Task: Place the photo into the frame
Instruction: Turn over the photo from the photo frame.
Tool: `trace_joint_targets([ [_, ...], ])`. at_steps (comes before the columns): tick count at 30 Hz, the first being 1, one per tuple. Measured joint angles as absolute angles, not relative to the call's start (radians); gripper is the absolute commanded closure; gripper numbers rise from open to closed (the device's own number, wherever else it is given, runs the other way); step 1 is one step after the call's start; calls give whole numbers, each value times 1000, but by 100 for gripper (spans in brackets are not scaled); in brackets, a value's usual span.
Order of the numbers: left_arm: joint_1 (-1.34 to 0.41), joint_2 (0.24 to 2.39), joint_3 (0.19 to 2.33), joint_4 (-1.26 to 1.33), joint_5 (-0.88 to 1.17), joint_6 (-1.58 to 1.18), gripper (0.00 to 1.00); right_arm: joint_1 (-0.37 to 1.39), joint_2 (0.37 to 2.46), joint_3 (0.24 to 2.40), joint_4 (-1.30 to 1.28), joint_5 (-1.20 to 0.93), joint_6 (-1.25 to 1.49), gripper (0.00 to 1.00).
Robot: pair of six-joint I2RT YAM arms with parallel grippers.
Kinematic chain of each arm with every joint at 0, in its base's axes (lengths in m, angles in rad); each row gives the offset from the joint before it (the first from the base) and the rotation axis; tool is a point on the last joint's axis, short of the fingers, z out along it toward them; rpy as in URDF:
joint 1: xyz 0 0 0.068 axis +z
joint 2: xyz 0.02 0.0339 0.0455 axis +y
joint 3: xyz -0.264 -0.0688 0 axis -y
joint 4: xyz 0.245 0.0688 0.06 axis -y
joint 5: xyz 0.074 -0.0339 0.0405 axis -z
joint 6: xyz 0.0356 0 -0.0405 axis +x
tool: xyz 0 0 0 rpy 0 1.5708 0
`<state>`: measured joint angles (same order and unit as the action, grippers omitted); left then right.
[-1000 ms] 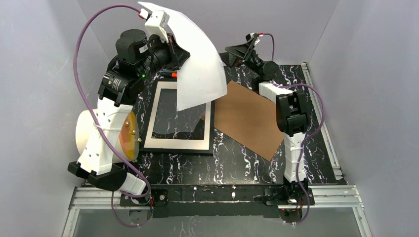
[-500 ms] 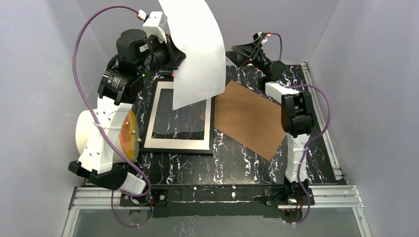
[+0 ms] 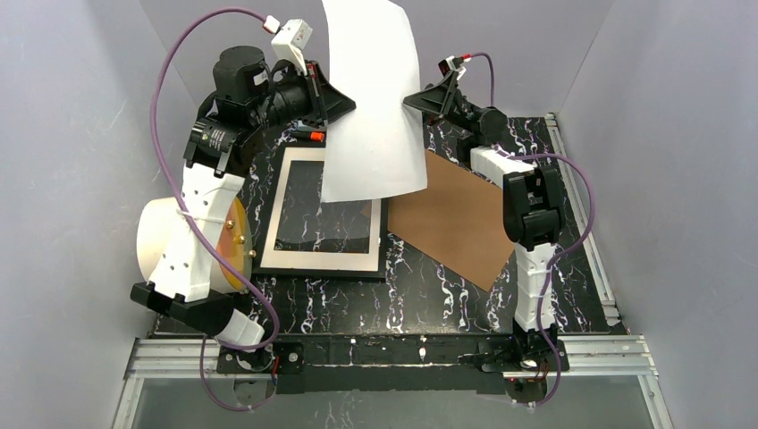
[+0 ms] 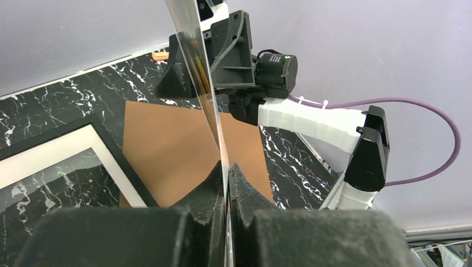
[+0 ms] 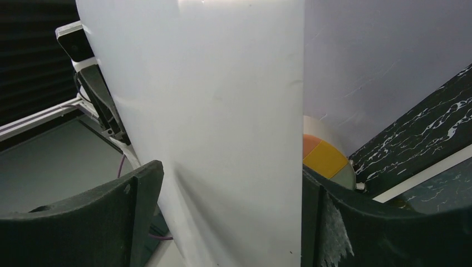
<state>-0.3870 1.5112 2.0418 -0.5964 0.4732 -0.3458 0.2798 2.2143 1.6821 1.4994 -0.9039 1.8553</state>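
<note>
**Mia:** What are the jaws doing?

**Ben:** The left gripper [image 4: 227, 167] has its jaws pinched tight on one edge of the big, bendy white-backed paper photo [image 3: 371, 125]. The right gripper [image 3: 420, 100] has its jaws spread wide, with the sheet right in front of them. I cannot tell if they touch it.

**Mia:** What lies on the black marble counter [image 3: 429, 295], starting from the near edge?

**Ben:** First comes the thin black rectangular picture frame [image 3: 319, 262]. It lies flat, a bit left of the middle. Just beside it, toward the right edge, lies the flat brown cardboard backing board [image 3: 456, 219]. Past both, by the far edge, the photo hangs high in the air. Its white back faces us, and its low edge hangs over the far part of the frame.

**Mia:** What could go wrong?

**Ben:** I think the paper is floppy, and only one edge is held. If the right jaws shut crooked, it could crease. If the left jaws let go too soon, it could slip and land on the brown board, not in the frame.
</note>
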Motion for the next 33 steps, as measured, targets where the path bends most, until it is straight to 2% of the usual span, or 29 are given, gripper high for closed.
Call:
trace_joint_targets([
  [4, -372, 1511, 2042, -598, 469, -349, 100, 280, 2214, 1679, 1501, -902, 1860, 35],
  [8, -354, 1515, 2043, -647, 387, -339, 100, 275, 2201, 1613, 1505, -883, 1867, 49],
  [10, -348, 1521, 2043, -676, 350, -332, 100, 272, 2199, 1570, 1507, -873, 1870, 60],
  [12, -345, 1527, 2043, -695, 328, -329, 100, 269, 2199, 1542, 1504, -872, 1871, 76],
  [13, -344, 1531, 2042, -702, 320, -328, 97, 268, 2199, 1537, 1500, -873, 1869, 82],
  [14, -344, 1535, 2041, -707, 312, -326, 90, 268, 2199, 1536, 1499, -873, 1867, 86],
  [17, -342, 1547, 2041, -728, 272, -313, 58, 268, 2193, 1525, 1502, -868, 1850, 96],
  [18, -342, 1553, 2040, -741, 249, -312, 41, 268, 2185, 1504, 1501, -865, 1841, 99],
  [19, -342, 1558, 2038, -749, 229, -304, 32, 269, 2175, 1477, 1499, -865, 1828, 99],
  [21, -342, 1563, 2016, -767, 161, -298, 19, 271, 2151, 1416, 1480, -865, 1794, 99],
  [25, -342, 1558, 1903, -793, -54, -295, 2, 292, 2112, 1291, 1366, -853, 1687, 99],
  [29, -335, 1542, 1751, -831, -322, -300, 2, 348, 2112, 1203, 1202, -817, 1584, 99],
  [33, -324, 1531, 1705, -868, -477, -303, 1, 414, 2127, 1188, 1021, -763, 1496, 99],
])
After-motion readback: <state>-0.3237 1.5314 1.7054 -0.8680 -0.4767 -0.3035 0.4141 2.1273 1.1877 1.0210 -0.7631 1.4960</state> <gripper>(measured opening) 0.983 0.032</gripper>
